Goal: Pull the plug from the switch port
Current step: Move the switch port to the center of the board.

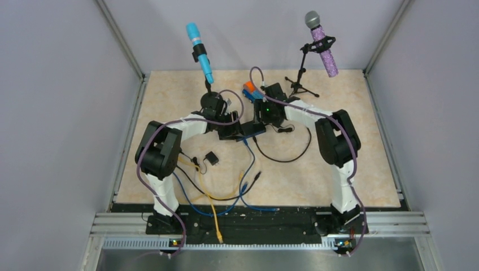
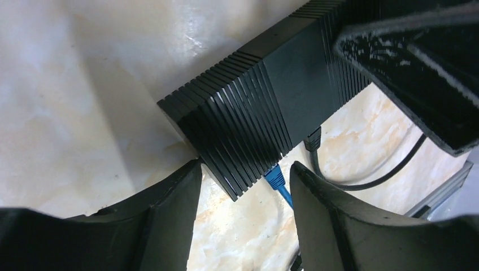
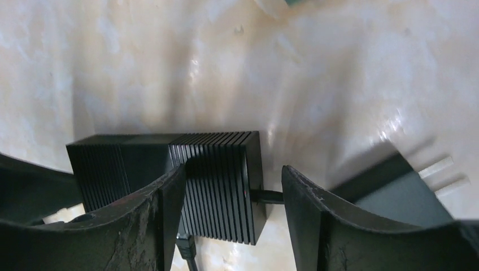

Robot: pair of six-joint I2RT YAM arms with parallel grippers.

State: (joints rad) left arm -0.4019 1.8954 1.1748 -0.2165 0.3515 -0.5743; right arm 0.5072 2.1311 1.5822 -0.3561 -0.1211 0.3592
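The switch (image 1: 244, 131) is a black ribbed box lying flat mid-table between both arms. A blue plug (image 2: 275, 177) sits in a port on its side, its blue cable (image 1: 244, 186) running toward the near edge. A black plug (image 2: 312, 139) sits further along the same side. My left gripper (image 2: 245, 169) is open, its fingers straddling the switch's corner and the blue plug without touching them. Over the switch's other end (image 3: 217, 180), my right gripper (image 3: 231, 172) is also open. One of its fingers (image 3: 164, 209) lies over the ribbed top; the other stands beside a black cable (image 3: 266, 196).
A blue microphone (image 1: 199, 51) and a purple one (image 1: 323, 48) stand on stands at the back. Loose yellow (image 1: 212, 212) and black cables (image 1: 282, 158) and a small black adapter (image 1: 212, 158) lie in front. An orange-and-blue object (image 1: 251, 89) sits behind the switch. Grey walls enclose the table.
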